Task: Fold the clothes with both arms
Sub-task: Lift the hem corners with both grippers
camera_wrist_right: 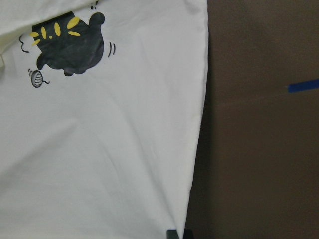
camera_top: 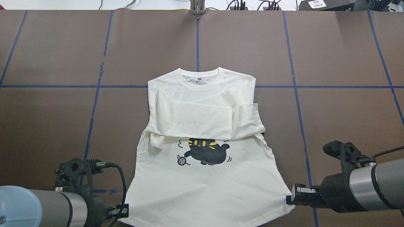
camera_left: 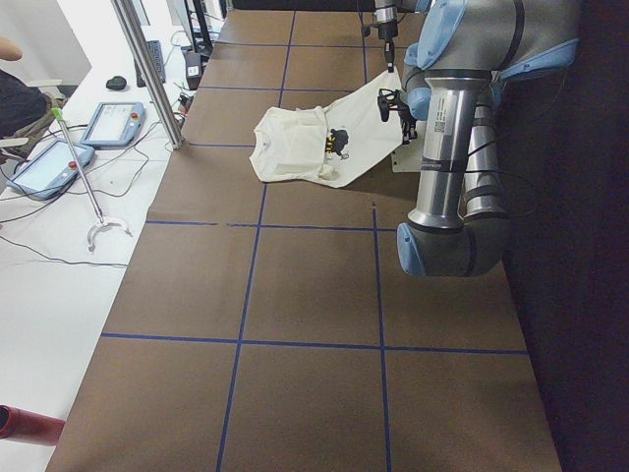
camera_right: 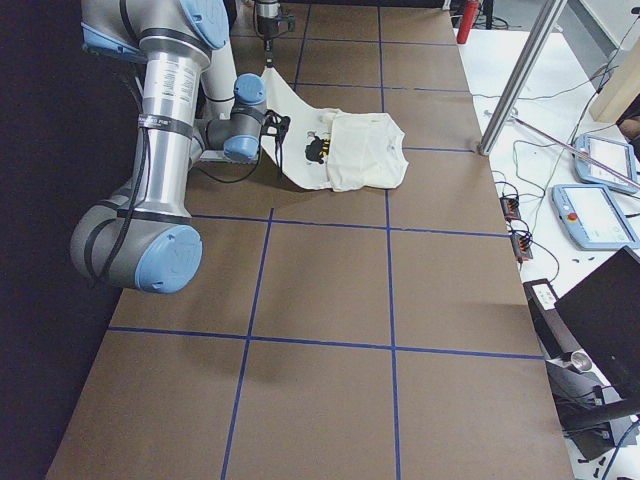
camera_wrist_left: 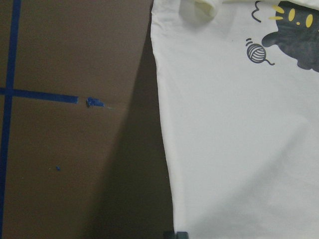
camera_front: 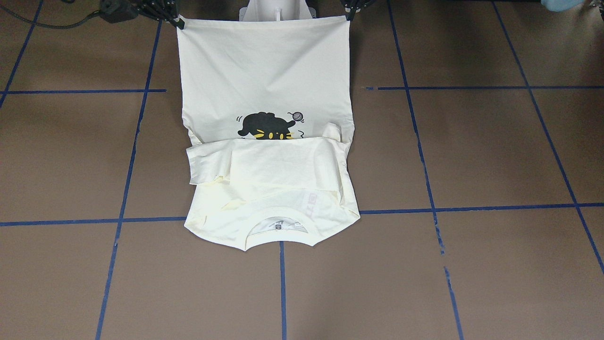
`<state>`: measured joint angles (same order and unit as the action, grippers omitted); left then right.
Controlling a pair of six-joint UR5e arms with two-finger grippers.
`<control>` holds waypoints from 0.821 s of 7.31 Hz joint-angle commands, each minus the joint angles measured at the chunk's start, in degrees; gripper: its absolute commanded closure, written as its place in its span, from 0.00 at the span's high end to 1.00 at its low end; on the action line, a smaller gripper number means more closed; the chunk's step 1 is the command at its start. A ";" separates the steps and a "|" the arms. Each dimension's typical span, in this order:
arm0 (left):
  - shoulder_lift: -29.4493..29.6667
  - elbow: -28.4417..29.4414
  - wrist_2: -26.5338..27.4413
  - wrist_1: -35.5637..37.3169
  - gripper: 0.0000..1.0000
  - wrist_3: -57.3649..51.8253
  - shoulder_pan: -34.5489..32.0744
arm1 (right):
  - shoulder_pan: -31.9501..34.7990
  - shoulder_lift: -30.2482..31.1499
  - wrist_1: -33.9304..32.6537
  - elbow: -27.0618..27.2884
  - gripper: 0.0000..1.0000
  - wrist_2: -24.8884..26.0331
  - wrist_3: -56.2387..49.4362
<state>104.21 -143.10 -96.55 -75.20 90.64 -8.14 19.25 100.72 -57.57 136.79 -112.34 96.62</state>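
Table point(camera_top: 47, 119): bare brown surface, crossed by flat blue tape lines point(camera_top: 197, 41), lies wide on both sides of the shirt point(camera_top: 205, 186) and beyond its collar to the far edge. Obstructions: shirt at centre, sleeves folded across the chest, hem held raised and taut between left gripper point(camera_top: 121, 210) and right gripper point(camera_top: 290, 198), whose arms fill the near corners. Edge items: metal pole point(camera_left: 147, 74) standing at the far edge, level with the shirt; white pedestal point(camera_front: 276, 10) behind the hem.
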 commanded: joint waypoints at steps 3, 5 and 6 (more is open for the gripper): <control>0.64 3.35 -8.53 0.22 0.00 -11.60 -19.05 | 15.07 -11.40 0.18 -11.52 0.00 -0.69 -8.62; 8.51 12.26 -10.41 0.49 0.00 -13.74 -27.86 | 22.90 -17.44 1.05 -17.39 0.00 -0.78 -8.55; 11.77 19.54 -10.41 -0.12 0.00 -14.08 -30.85 | 24.85 -21.93 1.05 -22.91 0.00 -0.60 -8.55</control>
<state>111.73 -131.35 -106.57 -74.87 77.25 -34.75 40.74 84.08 -56.75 119.75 -113.01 88.15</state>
